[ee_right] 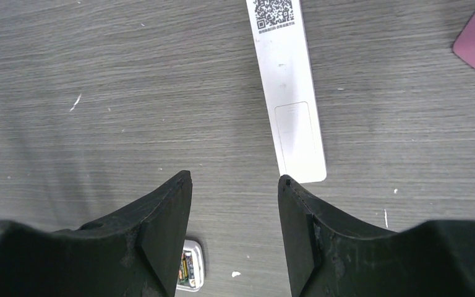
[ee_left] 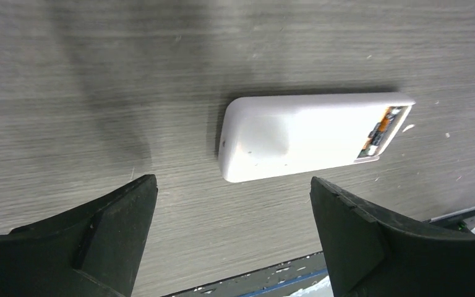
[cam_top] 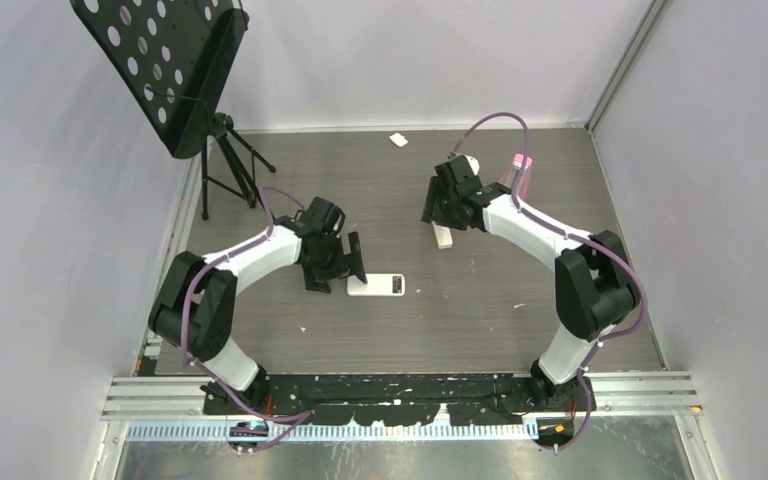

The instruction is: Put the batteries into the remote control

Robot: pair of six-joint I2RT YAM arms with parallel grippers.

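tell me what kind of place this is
Probably a robot lab cell: plain walls enclose a wood-grain table, and the left arm and right arm are bolted along its near edge.

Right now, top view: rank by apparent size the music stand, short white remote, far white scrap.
Largest: music stand.
Then short white remote.
Smallest: far white scrap, clearly so despite lying farther away.

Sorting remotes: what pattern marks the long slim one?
A black QR code on white; right wrist view.
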